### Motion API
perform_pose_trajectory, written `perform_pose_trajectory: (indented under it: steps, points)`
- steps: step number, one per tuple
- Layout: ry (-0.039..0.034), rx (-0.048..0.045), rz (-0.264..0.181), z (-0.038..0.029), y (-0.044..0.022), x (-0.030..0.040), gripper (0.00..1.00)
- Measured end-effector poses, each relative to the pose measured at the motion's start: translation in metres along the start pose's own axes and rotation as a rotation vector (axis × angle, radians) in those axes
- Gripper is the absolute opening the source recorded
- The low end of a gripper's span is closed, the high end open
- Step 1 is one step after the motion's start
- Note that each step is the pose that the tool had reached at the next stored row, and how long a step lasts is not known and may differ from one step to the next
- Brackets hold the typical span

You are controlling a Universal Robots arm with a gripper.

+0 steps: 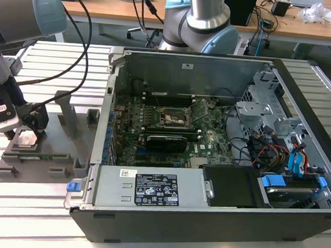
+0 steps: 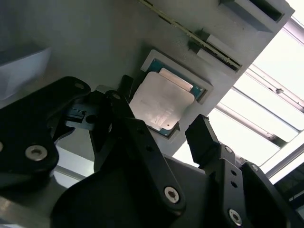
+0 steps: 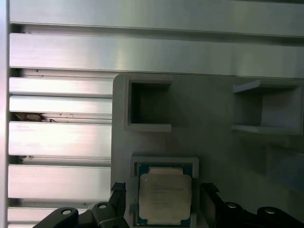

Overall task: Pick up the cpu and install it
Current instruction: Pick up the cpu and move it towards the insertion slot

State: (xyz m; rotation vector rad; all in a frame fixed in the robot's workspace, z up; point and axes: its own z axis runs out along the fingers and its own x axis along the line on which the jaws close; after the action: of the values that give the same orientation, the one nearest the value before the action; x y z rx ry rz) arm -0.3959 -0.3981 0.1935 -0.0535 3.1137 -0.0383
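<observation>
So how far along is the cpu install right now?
Done: nothing yet; the small square silvery cpu lies in its recess in the grey fixture tray. In hand: the gripper sits low over it, black fingers open on either side, not gripping. Left: the pick-up and the install; the square black socket frame on the green motherboard looks empty.

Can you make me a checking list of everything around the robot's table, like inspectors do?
surface: slatted metal table, carrying a grey holder tray and an open computer case.
job's things: cpu lies flat in the tray's pocket; black socket frame sits on the motherboard inside the case.
clutter: cables, a plastic bag and odds and ends on the desk behind.
grippers: gripper open, fingers either side of the cpu, not clamped.
cables: black cables hang by the arm; coloured wires inside the case.
surroundings: wooden desk behind.
</observation>
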Motion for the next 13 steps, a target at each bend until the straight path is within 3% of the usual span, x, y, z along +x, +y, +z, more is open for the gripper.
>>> perform_pose_trajectory:
  steps: [7,13]
  points:
    - [0.0002,0.0001,-0.002,0.005,0.0001,-0.0014,0.72]
    - [0.0001,0.0001,-0.002,0.0054,0.0001,-0.0014,0.72]
